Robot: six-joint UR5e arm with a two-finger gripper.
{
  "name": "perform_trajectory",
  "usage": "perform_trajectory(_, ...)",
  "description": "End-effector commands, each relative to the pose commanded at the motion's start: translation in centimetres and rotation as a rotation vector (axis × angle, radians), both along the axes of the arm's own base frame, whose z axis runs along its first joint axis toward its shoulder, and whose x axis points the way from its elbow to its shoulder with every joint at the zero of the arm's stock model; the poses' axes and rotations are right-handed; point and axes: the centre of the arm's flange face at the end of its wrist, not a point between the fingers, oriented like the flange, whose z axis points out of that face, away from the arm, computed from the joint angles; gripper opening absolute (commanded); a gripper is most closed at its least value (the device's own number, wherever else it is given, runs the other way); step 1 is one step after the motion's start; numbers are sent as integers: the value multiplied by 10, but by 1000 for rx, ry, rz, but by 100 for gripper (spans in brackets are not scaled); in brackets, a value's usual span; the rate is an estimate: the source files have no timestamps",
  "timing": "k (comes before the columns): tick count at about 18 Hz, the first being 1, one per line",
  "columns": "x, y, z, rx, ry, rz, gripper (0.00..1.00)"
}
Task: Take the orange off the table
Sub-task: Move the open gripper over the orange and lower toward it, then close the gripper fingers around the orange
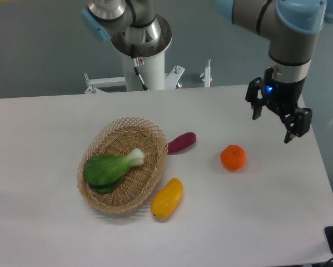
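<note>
though round, orange (233,157) rests on table (255,222).

hand (273,128) (fingers spread) hangs near orange (233,157) on table (255,222)

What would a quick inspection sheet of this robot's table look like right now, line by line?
Surface: large flat white table, matte, no spills seen.
Job's things: small round bright-orange orange resting on the table, untouched.
Clutter: woven wicker basket holding a green leafy bok choy; purple elongated vegetable at the basket's rim; elongated yellow mango-like fruit beside the basket.
Grippers: black two-finger gripper above and right of the orange, jaws open, empty.
Cables: black cable on the white robot pedestal.
Surroundings: grey wall behind.
</note>
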Motion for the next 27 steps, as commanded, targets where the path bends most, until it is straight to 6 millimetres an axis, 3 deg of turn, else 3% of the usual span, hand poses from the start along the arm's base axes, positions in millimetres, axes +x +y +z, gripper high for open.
perform_trajectory(9, 5, 7, -10, 3, -14, -2, 100)
perform_trajectory(13, 8, 10, -22, 31, -63, 112, 100)
perform_trajectory(17, 22, 24, -56, 86, -69, 254, 100)
perform_trajectory(19, 34, 35, -86, 72, -108, 249, 100)
perform_trajectory(20, 35, 35, -109, 64, -119, 246, 100)
perform_trajectory(23, 34, 38, -152, 41, -128, 241, 100)
perform_trajectory(25, 32, 36, -160, 12, -124, 242, 100)
perform_trajectory(26, 37, 30, -181, -24, -145, 248, 100)
perform_trajectory(27, 35, 29, -182, -25, -131, 249, 100)
